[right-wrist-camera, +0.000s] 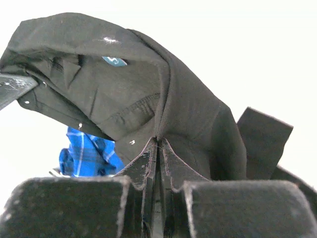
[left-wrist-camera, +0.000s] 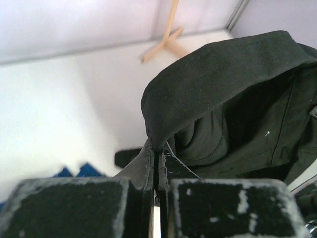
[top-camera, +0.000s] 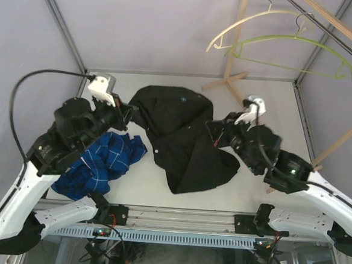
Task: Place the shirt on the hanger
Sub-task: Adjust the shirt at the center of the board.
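the black shirt [top-camera: 181,138] looks soft, floppy and light. it will sag and fold if it is held in just 1 spot. i think it is best held at 2 spots near the collar or shoulders, spread wide. the thin cloth could slip out of a small pinch.

it is plain black, with small white buttons and a little label inside the neck. it hangs between the two end effectors, held up high over the white surface [top-camera: 274,108].

the left end effector [top-camera: 126,113] is closed tight on an edge at the shirt's left side. the right end effector [top-camera: 216,133] is closed tight on a fold at its right side.

the green hanger [top-camera: 279,37] hangs up high at the back right, well apart from the shirt, next to a pale hanger [top-camera: 244,20]. a blue checked shirt [top-camera: 101,160] lies just beside the black one.
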